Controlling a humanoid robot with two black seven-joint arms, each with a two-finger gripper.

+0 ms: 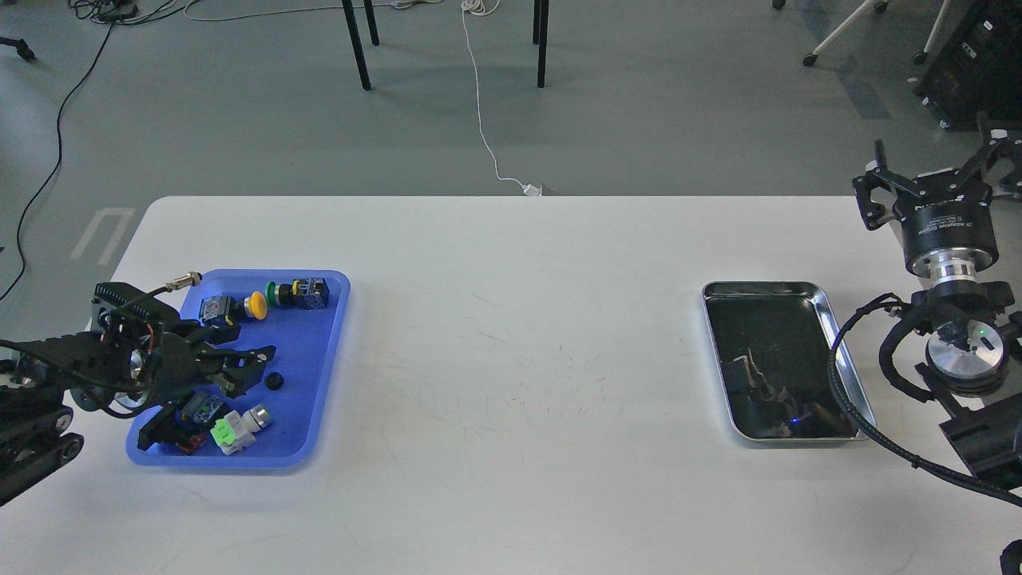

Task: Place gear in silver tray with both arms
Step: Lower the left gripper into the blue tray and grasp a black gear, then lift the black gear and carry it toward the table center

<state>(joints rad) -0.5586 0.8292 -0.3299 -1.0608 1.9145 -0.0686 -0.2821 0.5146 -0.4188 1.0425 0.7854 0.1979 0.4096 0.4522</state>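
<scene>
**If the Grab Slips: Little Gear, Long Trip**

Though small and dark, can still be spotted: gear [275, 381], most likely that little black round bit, lying on the floor of the blue tray [323, 351]. Not held by anything yet. Sits just beside the tips of the left gripper [254, 369]. Jaws there spread apart, with nothing between them.

Over on the other side, well apart: silver tray [762, 284], with no parts inside that can be seen, only dark shine. Next to it, lifted up off the table: right gripper [930, 172], jaws wide open too, holding nothing.

What could go wrong:

- Could miss the gear. So tiny and flat that closing fingers might only push it away.
- Could grab or bump the wrong thing. Lots of neighbours close by: white and green switch [235, 431], yellow button [255, 303]. Might knock them around, or shove the whole blue tray.
- Could drop it on the way. Long stretch of bare white table [511, 335] to cross, and probably a hand-over from one arm to the other. Weak pinch, and off it rolls.
- Could bounce out. Shiny and hard in there, with a low rim. Best let go low, near the middle.
</scene>
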